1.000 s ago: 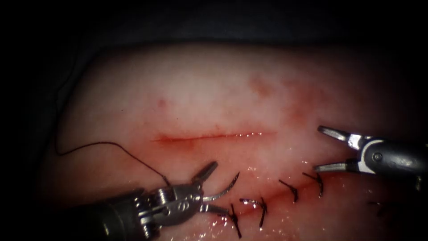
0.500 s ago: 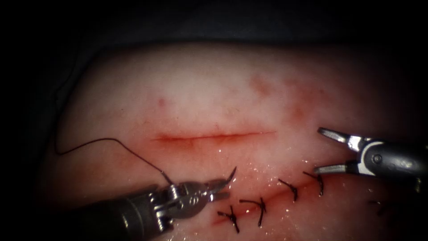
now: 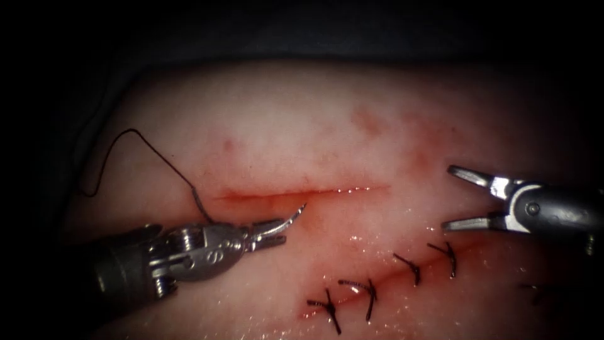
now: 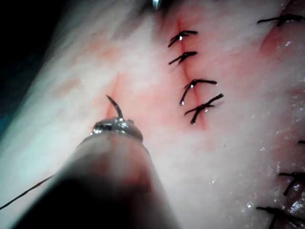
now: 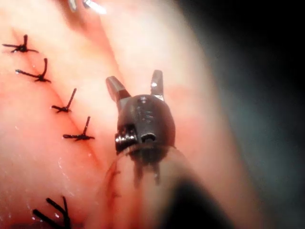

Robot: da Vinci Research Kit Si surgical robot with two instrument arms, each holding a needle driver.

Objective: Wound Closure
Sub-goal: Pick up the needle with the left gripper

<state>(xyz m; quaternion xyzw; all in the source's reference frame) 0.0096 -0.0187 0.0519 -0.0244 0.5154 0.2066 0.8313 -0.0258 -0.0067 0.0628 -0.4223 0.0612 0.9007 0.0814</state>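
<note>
Needle (image 3: 290, 218) is clamped near mid-curve in left tool (image 3: 272, 232), tip free just below cut (image 3: 302, 191); right tool (image 3: 454, 196) is held apart, empty. Tip should be squared w/ edge.

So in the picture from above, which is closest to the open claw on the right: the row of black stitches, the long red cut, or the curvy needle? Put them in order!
Measured from the right tool, whose jaws stand open and hold nothing:
1. Row of stitches, just below it, nearest at the row's right end.
2. Open cut, to its left.
3. Needle, farther left, held in the left tool, tip near the cut, not in the tissue.
</note>
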